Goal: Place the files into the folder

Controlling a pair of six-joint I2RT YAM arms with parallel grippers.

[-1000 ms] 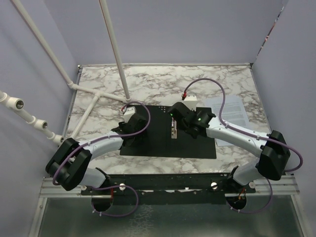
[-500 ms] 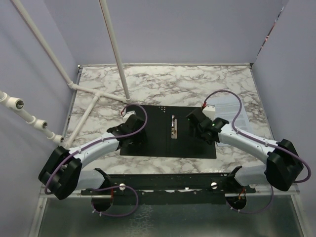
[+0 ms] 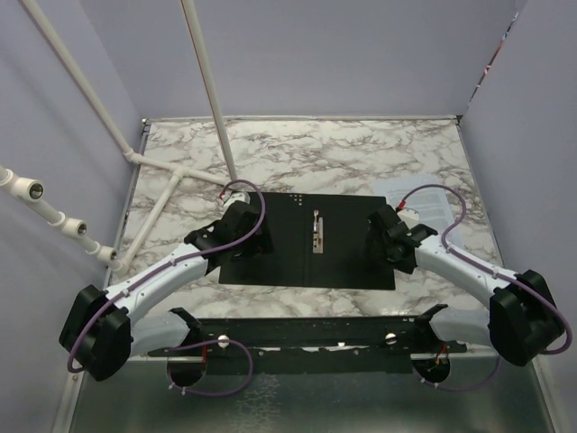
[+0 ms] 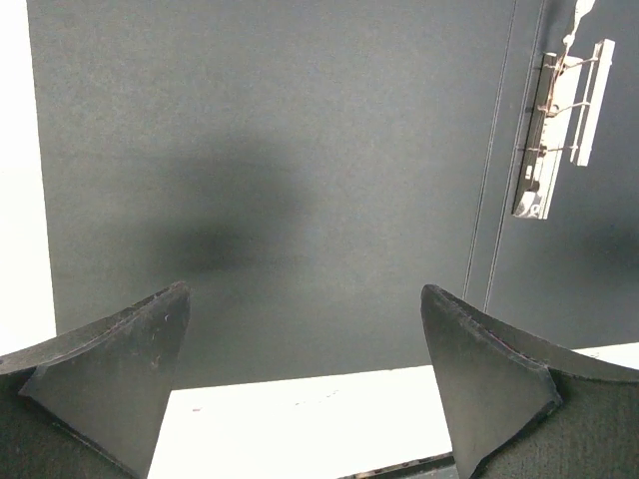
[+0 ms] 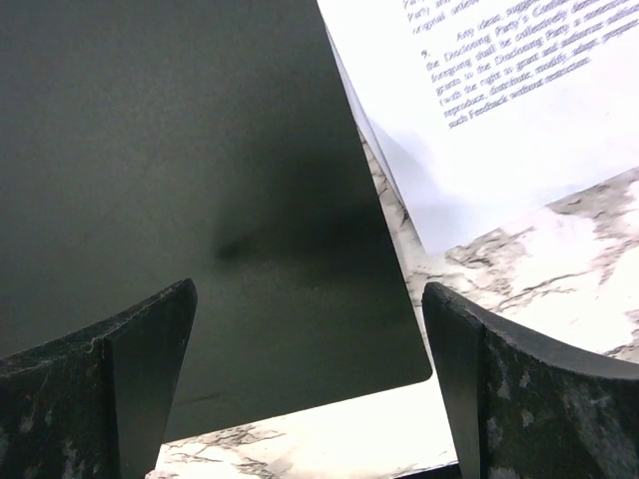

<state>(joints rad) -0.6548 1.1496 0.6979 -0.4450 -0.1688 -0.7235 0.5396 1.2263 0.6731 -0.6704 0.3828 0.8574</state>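
The folder (image 3: 297,253) lies open and flat in the middle of the marble table, black inside up, with its silver clip (image 3: 316,233) along the spine. The files (image 3: 424,203), white printed sheets, lie on the table just right of it. My left gripper (image 3: 242,236) hovers over the folder's left half, open and empty. In the left wrist view the black folder (image 4: 300,170) and the clip (image 4: 559,120) lie ahead of the open left gripper (image 4: 305,299). My right gripper (image 3: 389,236) hangs open over the folder's right edge. The right wrist view shows the folder's corner (image 5: 180,150) and the files (image 5: 499,100) beyond the empty right gripper (image 5: 310,289).
White pipes (image 3: 207,90) slant across the back left of the marble table (image 3: 306,153). Purple walls close in the left, back and right sides. The arms' black base rail (image 3: 306,332) runs along the near edge.
My right arm has drawn back from the clip at the folder's middle to its right edge. The left arm has shifted slightly left. Both grippers have opened wider.
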